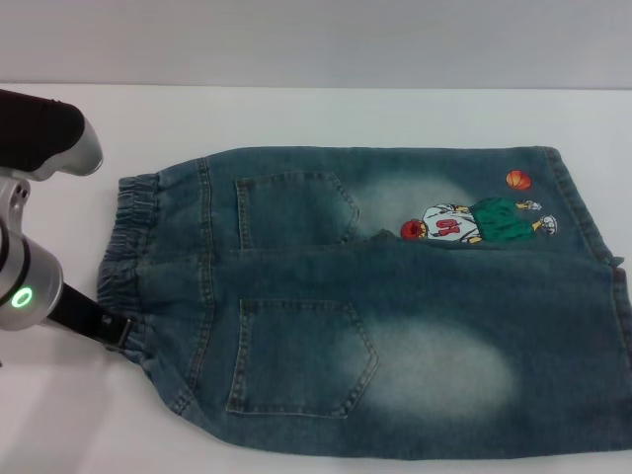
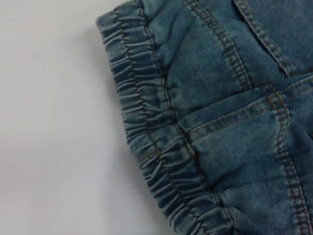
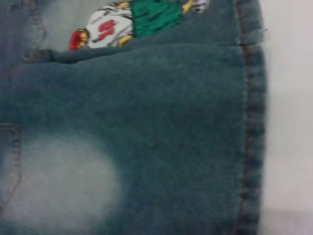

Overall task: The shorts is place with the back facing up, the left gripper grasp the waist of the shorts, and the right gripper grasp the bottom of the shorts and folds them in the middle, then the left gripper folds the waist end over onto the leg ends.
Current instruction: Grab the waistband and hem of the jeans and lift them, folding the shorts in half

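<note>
The blue denim shorts (image 1: 395,296) lie flat with the back up, both patch pockets showing. The gathered waist (image 1: 128,237) is at the left and the straight hems, the bottom of the shorts (image 1: 592,222), are at the right by the cartoon print (image 1: 474,222) and orange ball (image 1: 518,180). My left gripper (image 1: 120,334) reaches in from the left and touches the near corner of the waist. The left wrist view looks down on the puckered waist (image 2: 142,112). The right wrist view shows the near leg's hem (image 3: 252,122) and the print (image 3: 132,22); the right gripper itself is out of view.
The white table (image 1: 326,114) surrounds the shorts, with bare surface behind them and to the left of the waist. The near leg runs close to the table's front edge. The left arm's elbow (image 1: 39,133) hangs over the far left.
</note>
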`<state>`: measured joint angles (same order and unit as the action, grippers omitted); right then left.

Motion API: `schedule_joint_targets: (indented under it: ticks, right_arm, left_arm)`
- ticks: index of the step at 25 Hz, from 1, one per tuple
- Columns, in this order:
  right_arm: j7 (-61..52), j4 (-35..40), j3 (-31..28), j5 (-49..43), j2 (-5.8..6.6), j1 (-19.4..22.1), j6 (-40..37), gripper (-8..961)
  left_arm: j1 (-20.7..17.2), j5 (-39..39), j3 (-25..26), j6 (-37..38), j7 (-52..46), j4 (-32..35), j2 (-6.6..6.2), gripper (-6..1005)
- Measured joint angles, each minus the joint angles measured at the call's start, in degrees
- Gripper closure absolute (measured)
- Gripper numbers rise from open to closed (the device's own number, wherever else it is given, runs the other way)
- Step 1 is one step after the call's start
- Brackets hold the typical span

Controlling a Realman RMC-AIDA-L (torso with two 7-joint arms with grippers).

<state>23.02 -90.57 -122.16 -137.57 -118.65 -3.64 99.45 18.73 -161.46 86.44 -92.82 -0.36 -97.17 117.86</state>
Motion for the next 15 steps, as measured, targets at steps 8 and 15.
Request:
schedule_joint_targets:
  ticks: [8, 15]
  right_arm:
    - [-0.25, -0.4, 0.63, -1.56, -0.15, 0.21, -0.61, 246]
    - [-0.49, -0.15, 2.48, -1.29, -0.37, 0.21, -1.21, 245]
  left_arm:
    - [0.24, 0.0, 0.13, 0.02, 0.27, 0.06, 0.04, 970]
    - [0.71, 0.01, 0.13, -0.04, 0.28, 0.07, 0.09, 970]
